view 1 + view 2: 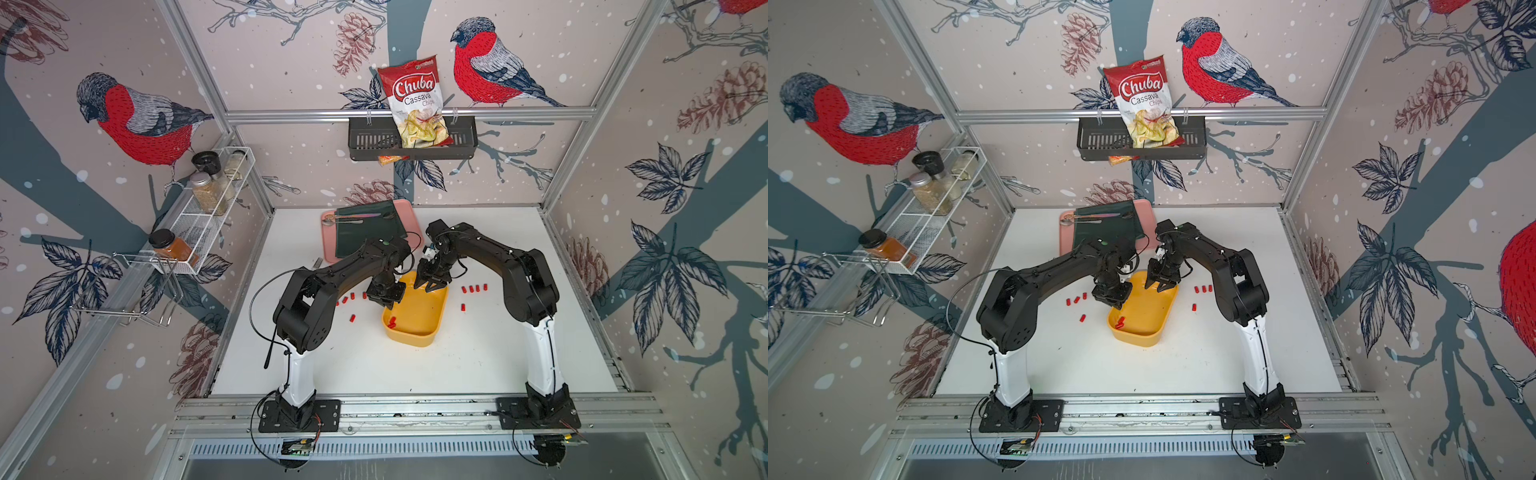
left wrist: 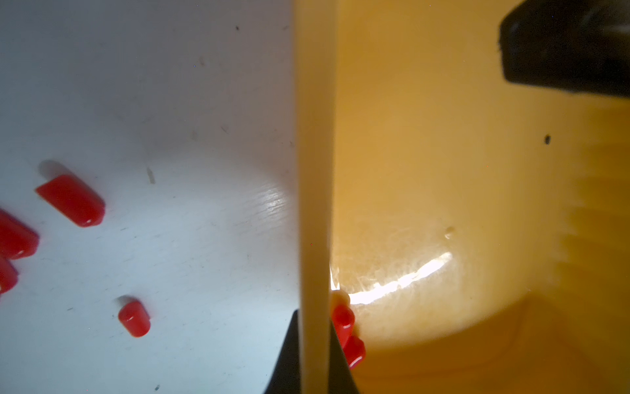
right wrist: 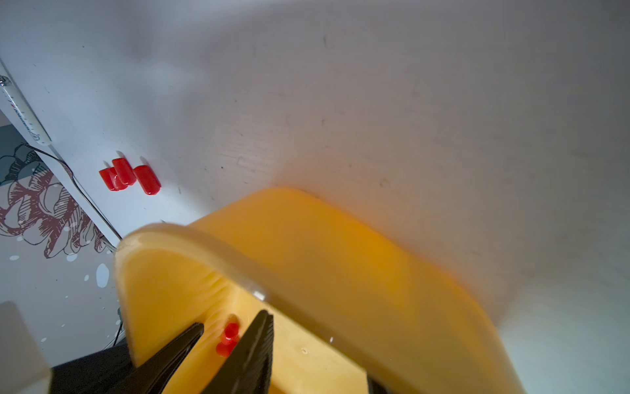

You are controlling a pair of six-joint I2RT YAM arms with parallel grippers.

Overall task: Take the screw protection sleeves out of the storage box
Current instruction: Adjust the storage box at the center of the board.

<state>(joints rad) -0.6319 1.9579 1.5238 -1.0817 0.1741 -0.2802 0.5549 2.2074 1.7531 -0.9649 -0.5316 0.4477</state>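
— Now, where are the screw protection sleeves [image 1: 392,321] found relative to the left pincer [image 1: 388,296]?

— Two are seen inside the storage box [image 1: 415,337], lodged in its near left corner against the left wall. That same wall is clamped by the left pincer, which is closed tight on the rim, one finger inside and one outside. In the left wrist view the two sleeves are shown touching the wall, just beside the inside finger.

— And the right pincer [image 1: 427,286]?

— It is poised over the far end of the box with its fingers standing apart, and nothing is gripped by it. In the right wrist view the two sleeves are shown to the left of both its fingers, and they lie well apart from them, at the opposite end of the box.

— How many sleeves are counted outside the box?

— On the counter [image 1: 415,374], at least four are counted left of the box and at least five to its right, four of the latter bunched close together. An exact total cannot be given, since some are partly hidden by the arms. One box and two pincers are counted.

— Is any writing legible?

— "Chuba Cassava Chips" is read on the one red and white bag [image 1: 411,95], which is stood in the black basket [image 1: 461,137] on the far wall.
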